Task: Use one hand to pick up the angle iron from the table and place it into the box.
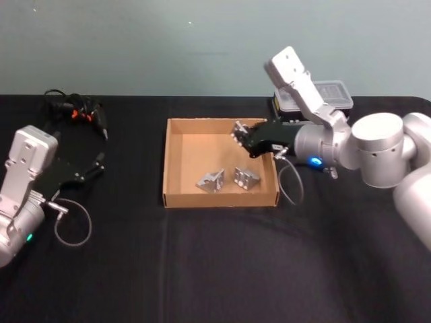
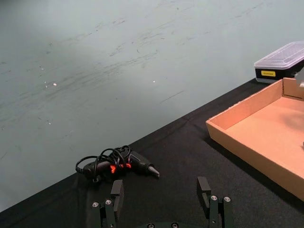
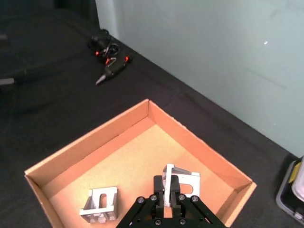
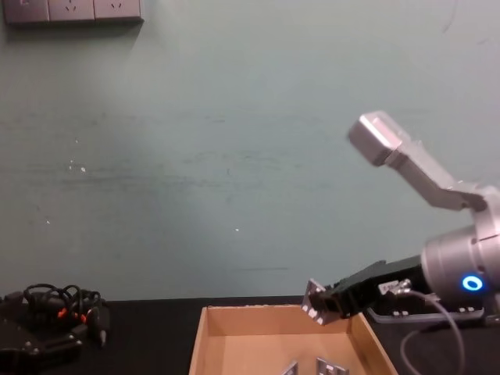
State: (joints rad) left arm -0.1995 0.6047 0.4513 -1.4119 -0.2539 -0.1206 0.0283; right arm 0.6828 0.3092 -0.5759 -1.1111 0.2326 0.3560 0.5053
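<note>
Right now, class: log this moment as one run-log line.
right gripper: shut on angle iron, above box | box: two angle irons inside | left gripper: open, parked over table

Readable text: none can be made out in any view.
Black case (image 2: 280, 66): it carries a small yellow label (image 2: 268, 73) on its side, seen from the left wrist; the print on it is too small to read.
Cardboard box (image 1: 176, 161): plain tan walls, no print visible.
Wall sockets (image 4: 72, 9): no markings legible.
</note>
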